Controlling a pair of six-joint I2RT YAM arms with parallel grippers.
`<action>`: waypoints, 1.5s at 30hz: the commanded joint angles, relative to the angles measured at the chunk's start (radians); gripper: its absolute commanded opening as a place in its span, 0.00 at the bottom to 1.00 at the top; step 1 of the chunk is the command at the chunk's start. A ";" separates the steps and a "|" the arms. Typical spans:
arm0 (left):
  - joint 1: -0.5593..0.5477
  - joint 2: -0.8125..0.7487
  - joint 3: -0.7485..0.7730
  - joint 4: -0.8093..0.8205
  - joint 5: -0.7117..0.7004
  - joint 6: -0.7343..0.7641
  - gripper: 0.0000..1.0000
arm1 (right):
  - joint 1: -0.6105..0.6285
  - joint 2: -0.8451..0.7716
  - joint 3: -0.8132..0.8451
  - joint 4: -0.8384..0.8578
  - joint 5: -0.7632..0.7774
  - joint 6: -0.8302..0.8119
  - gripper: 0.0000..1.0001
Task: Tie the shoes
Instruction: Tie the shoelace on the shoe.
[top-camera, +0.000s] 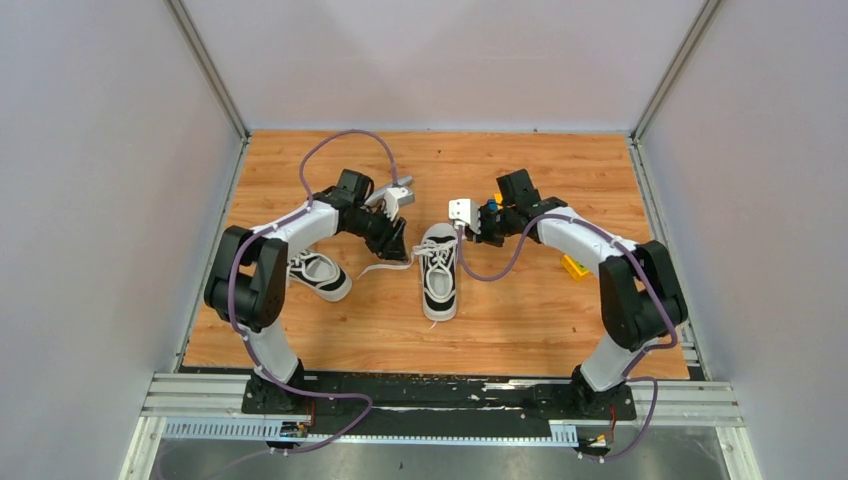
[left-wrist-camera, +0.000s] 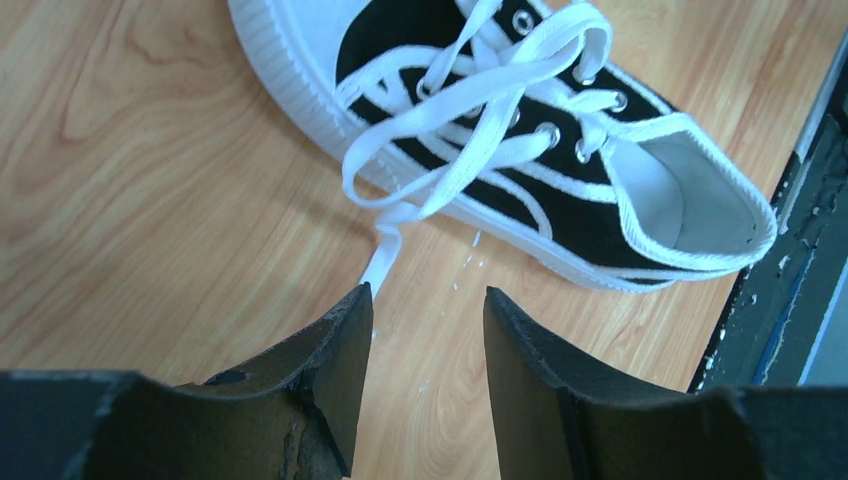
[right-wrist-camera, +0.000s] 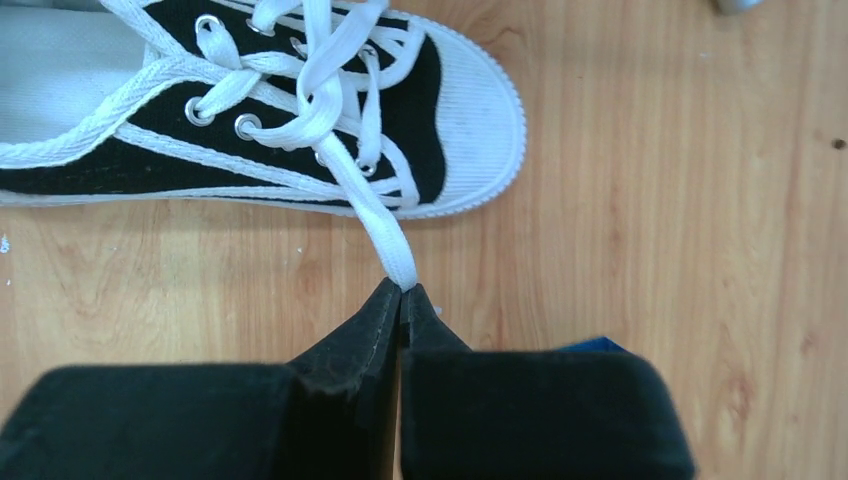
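Observation:
One shoe (top-camera: 438, 280), black and white with a white toe cap, lies in the middle of the wooden table with its toe toward the far edge. Its mate (top-camera: 318, 272) lies to the left, partly under my left arm. My right gripper (right-wrist-camera: 403, 290) is shut on the end of a white lace (right-wrist-camera: 375, 215) that runs taut from the middle shoe (right-wrist-camera: 460, 90). My left gripper (left-wrist-camera: 428, 292) hangs open just left of that shoe (left-wrist-camera: 590, 225). Bare wood shows between its fingers. A loose lace end (left-wrist-camera: 383, 258) runs under its left fingertip, and a lace loop (left-wrist-camera: 470, 160) lies across the eyelets.
A small yellow object (top-camera: 573, 266) lies on the table under my right forearm, and a blue edge (right-wrist-camera: 590, 344) shows beside the right gripper. Grey walls close in the left, back and right sides. A metal rail (top-camera: 440, 395) runs along the near edge.

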 joint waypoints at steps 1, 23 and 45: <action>-0.014 0.058 0.032 0.093 0.106 0.013 0.53 | -0.015 -0.091 -0.009 -0.069 0.039 0.070 0.00; -0.042 0.133 0.120 0.094 -0.109 -0.123 0.00 | -0.035 -0.123 0.034 -0.154 0.140 0.172 0.00; 0.108 -0.044 0.084 -0.246 -0.123 -0.079 0.00 | -0.306 -0.409 -0.141 -0.347 0.164 0.173 0.00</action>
